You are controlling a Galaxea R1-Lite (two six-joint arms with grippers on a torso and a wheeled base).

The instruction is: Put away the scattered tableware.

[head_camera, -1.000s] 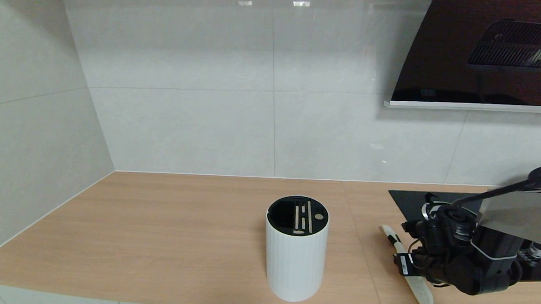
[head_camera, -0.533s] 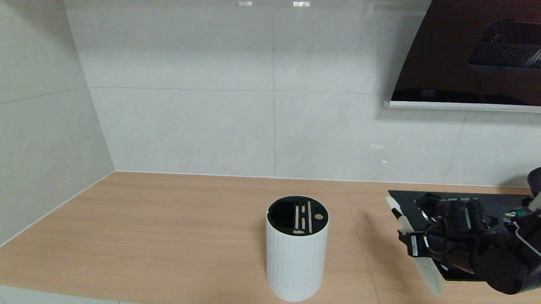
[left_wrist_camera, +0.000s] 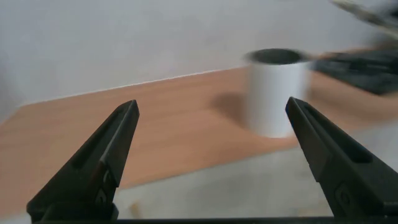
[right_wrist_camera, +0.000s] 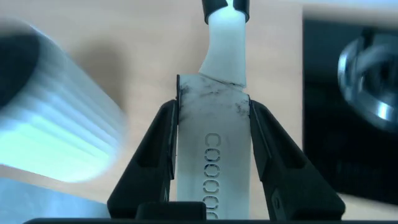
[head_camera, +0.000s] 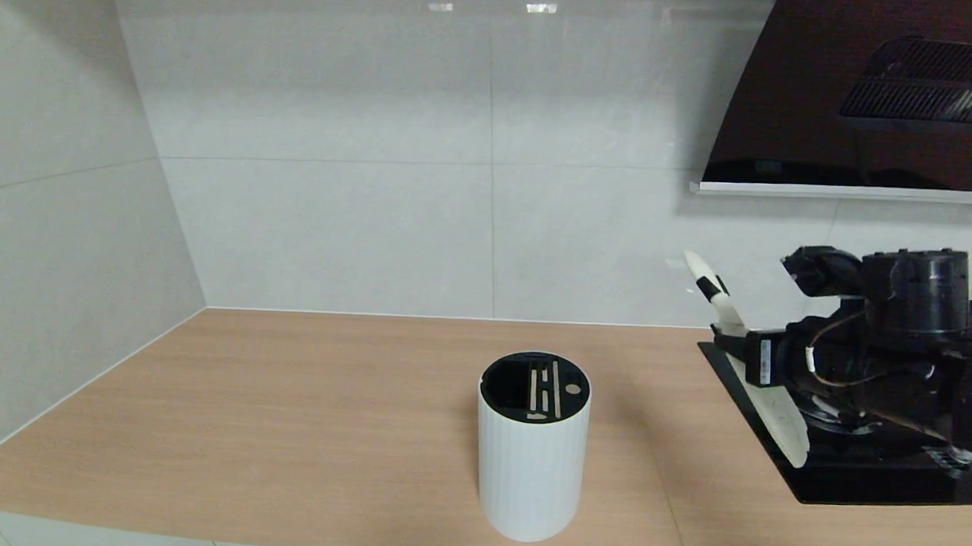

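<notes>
Holding: right pincer (head_camera: 751, 360) clamped on white knife (head_camera: 781, 424), clear of the surface (head_camera: 324, 414)
Right wrist view: fingers (right_wrist_camera: 158, 155) pressed on blade's long edges, near handle
Head view: knife tilted, handle up, tip over black cooktop (head_camera: 854, 478)
Holder (head_camera: 531, 472): upright, below and well left of right pincer
Left pincer (left_wrist_camera: 211, 107): wide open, empty, holder beyond it

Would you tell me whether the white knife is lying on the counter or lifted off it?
Lifted: the right tool is shut on the white knife, holding it tilted, handle up, above the cooktop.
</notes>
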